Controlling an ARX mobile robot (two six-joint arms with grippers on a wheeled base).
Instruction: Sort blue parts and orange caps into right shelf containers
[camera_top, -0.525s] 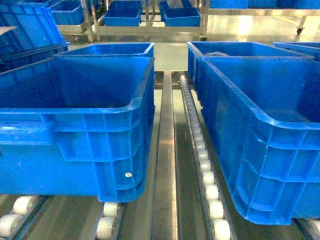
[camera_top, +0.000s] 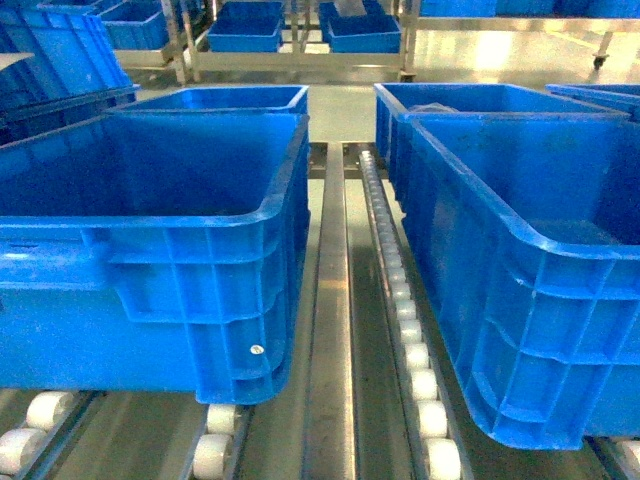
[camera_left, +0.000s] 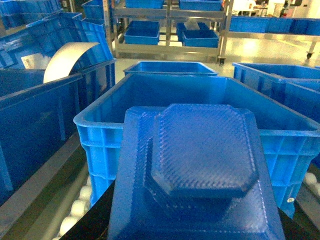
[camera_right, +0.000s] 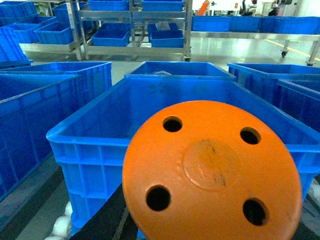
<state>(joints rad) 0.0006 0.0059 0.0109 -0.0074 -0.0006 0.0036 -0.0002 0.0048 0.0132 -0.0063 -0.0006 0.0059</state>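
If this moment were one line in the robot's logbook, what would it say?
left wrist view: blue part close up | right wrist view: orange cap close up | ahead: blue crates on roller track | fingers: unseen

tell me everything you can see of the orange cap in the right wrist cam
The orange cap is a round, bright orange disc, plastic by its look, flat face toward the camera. Four small round holes ring a faint raised centre circle with dark scuffs. It fills the lower frame in front of a deep blue crate. Its lower edge is cut off; what holds it is hidden.
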